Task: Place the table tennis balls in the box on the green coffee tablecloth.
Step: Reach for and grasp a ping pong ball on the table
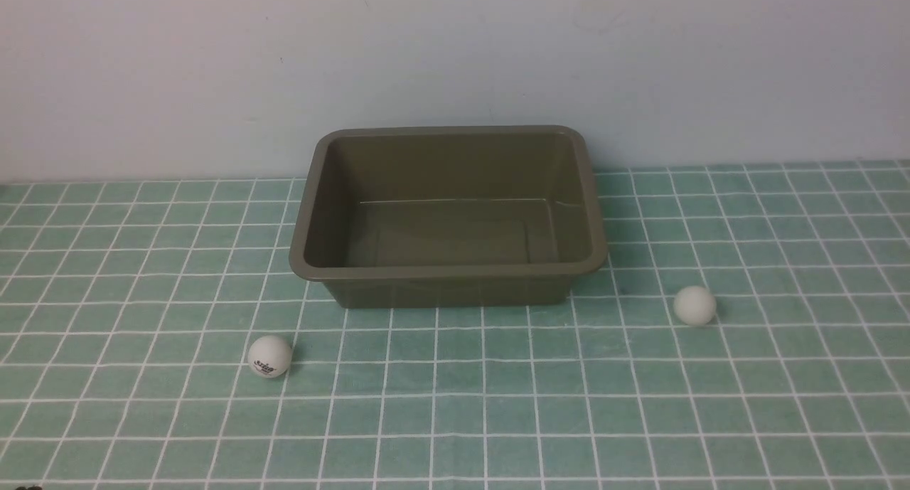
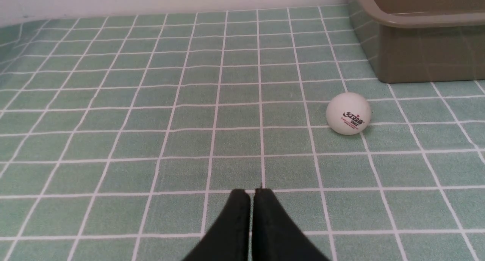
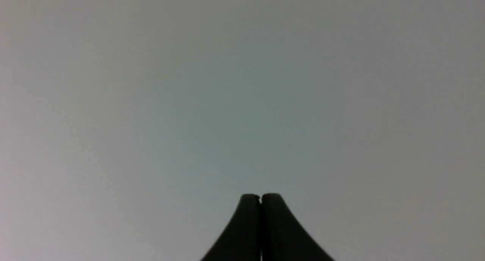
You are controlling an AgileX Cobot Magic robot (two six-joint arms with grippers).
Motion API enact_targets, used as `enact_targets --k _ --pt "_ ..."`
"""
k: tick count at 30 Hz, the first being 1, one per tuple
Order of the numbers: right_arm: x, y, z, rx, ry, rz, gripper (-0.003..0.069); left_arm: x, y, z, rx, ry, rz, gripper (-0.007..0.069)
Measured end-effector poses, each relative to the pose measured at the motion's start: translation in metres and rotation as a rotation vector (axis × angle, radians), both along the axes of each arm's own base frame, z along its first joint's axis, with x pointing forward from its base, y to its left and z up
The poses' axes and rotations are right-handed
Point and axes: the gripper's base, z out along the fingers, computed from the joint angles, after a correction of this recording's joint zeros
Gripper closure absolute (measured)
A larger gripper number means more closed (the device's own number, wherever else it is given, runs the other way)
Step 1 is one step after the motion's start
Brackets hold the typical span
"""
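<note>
Table tennis balls (image 1: 270,356) both lie on the green coffee tablecloth (image 1: 142,262), outside the box (image 1: 448,271).
Box stands empty; logo ball (image 2: 348,113) lies off its front left corner, plain ball (image 1: 694,306) off its front right, neither touching it. Left gripper (image 2: 252,191) sits low, short of the logo ball, jaws pressed together; right gripper (image 3: 260,196) jaws likewise closed. Spread the left jaws wide before descending, straddle the ball squarely, close gently, since it should roll readily. No obstacle lies between; lift clear of the flared rim.

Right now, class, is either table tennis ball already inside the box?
No, the box is empty; both balls lie on the tablecloth outside it.
</note>
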Motion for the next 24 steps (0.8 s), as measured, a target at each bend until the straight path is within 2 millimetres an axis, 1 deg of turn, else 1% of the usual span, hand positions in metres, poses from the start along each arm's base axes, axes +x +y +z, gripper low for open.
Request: enact_targets --k 2,3,6,7,9,11,12,13,15,16,17,18,20,21,23,24 --pt "0.005 -0.003 -0.002 0.016 0.006 -0.033 0.0676 0.0 0.0 0.0 0.0 0.0 0.0 0.0629" --pt "0.007 -0.006 -0.002 -0.031 0.01 -0.069 0.0676 0.0 0.0 0.0 0.0 0.0 0.0 0.0629" --pt "0.011 -0.01 -0.004 -0.286 0.035 -0.183 0.0676 0.0 0.0 0.0 0.0 0.0 0.0 0.0629" --pt "0.012 -0.01 -0.005 -0.403 0.048 -0.216 0.0676 0.0 0.0 0.0 0.0 0.0 0.0 0.0629" --pt "0.015 -0.01 -0.006 -0.767 0.083 -0.299 0.0676 0.0 0.0 0.0 0.0 0.0 0.0 0.0629" --pt "0.016 -0.01 -0.007 -1.042 0.104 -0.357 0.0676 0.0 0.0 0.0 0.0 0.0 0.0 0.0629" --pt "0.017 -0.01 -0.007 -1.212 0.117 -0.396 0.0676 0.0 0.0 0.0 0.0 0.0 0.0 0.0629" --pt "0.017 -0.01 -0.007 -1.333 0.129 -0.43 0.0676 0.0 0.0 0.0 0.0 0.0 0.0 0.0629" --pt "0.016 -0.014 -0.007 -1.45 0.165 -0.494 0.0676 0.0 0.0 0.0 0.0 0.0 0.0 0.0629" --pt "0.015 -0.02 -0.007 -1.472 0.215 -0.55 0.0676 0.0 0.0 0.0 0.0 0.0 0.0 0.0629" --pt "0.013 -0.027 -0.008 -1.443 0.286 -0.61 0.0676 0.0 0.0 0.0 0.0 0.0 0.0 0.0629" --pt "0.01 -0.035 -0.01 -1.388 0.359 -0.659 0.0676 0.0 0.0 0.0 0.0 0.0 0.0 0.0629" --pt "0.003 -0.051 -0.02 -1.189 0.555 -0.735 0.0676 0.0 0.0 0.0 0.0 0.0 0.0 0.0629" --pt "-0.002 -0.058 -0.028 -1.073 0.665 -0.753 0.0676 0.0 0.0 0.0 0.0 0.0 0.0 0.0629" --pt "-0.006 -0.061 -0.042 -0.918 0.789 -0.707 0.0676 0.0 0.0 0.0 0.0 0.0 0.0 0.0629" --pt "-0.007 -0.06 -0.047 -0.867 0.83 -0.673 0.0676 0.0 0.0 0.0 0.0 0.0 0.0 0.0629"
